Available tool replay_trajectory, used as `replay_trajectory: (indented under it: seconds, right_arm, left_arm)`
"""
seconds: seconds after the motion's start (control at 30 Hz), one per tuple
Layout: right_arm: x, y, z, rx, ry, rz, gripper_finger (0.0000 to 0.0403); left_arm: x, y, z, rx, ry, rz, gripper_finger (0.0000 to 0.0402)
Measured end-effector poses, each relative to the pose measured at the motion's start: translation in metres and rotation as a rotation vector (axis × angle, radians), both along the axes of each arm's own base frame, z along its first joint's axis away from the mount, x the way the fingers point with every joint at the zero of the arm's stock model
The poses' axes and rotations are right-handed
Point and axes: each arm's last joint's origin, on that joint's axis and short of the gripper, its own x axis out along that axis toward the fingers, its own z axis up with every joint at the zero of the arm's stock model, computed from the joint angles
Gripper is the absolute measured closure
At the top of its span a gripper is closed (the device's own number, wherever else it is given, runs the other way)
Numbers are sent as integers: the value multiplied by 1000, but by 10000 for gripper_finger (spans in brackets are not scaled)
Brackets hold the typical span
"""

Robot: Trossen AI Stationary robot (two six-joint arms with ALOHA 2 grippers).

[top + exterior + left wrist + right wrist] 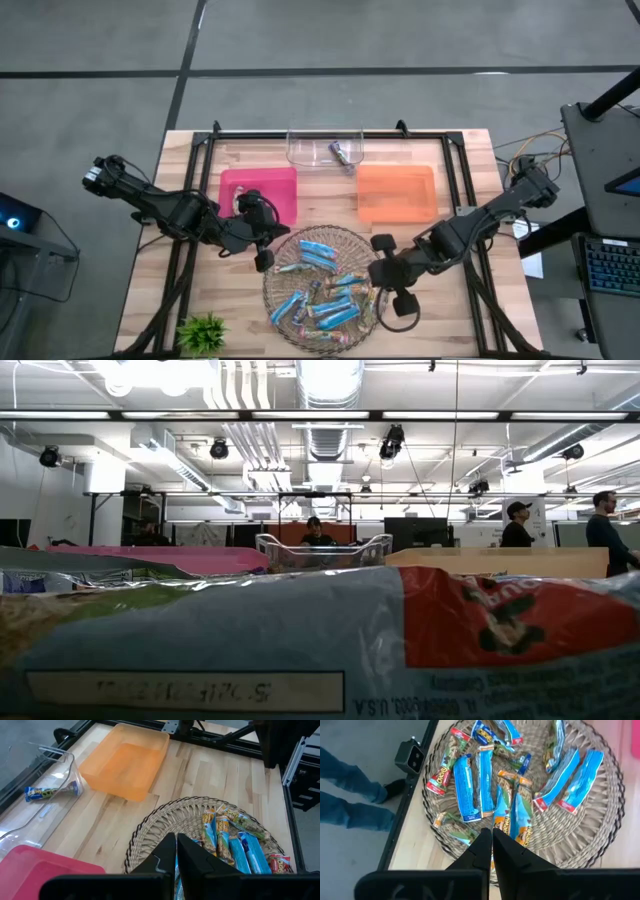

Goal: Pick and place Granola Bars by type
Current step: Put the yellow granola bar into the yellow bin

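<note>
Most of the granola bars (322,290) lie heaped in the wicker basket (280,262) at the counter's (190,180) near edge, unsorted, while one bar (42,793) already sits in the clear tray (300,150) beyond the basket, between the pink tray (240,183) and the orange tray (397,193). The left gripper (264,260) hangs at the basket's left rim and the right gripper (381,274) at its right rim, each with jaws closed and empty, probably poised there to reach in for a pick.

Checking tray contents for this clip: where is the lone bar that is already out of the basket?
In the high view, that bar lies inside the clear tray, at the table's far edge between the pink tray and orange tray.
</note>
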Motion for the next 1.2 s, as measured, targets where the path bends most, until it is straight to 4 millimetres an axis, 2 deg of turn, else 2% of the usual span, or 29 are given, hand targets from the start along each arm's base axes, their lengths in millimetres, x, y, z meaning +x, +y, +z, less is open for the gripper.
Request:
replay_trajectory:
  seconds: [0.27,0.63,0.83,0.97,1.2]
  right_arm:
    - [6,1,-10,-13,36,-26,367]
    - [20,-4,-27,-33,94,-88,265]
    - [31,-10,-41,-57,131,-113,225]
    - [41,-13,-57,-91,168,-104,212]
    - [53,-14,-77,-130,207,-80,216]
  left_arm:
    - [0,0,0,3,1,-2,402]
    - [0,0,0,24,11,-15,402]
    - [-1,1,-1,45,12,-1,402]
    - [-1,2,-1,53,15,5,402]
    - [-1,2,-3,55,21,6,402]
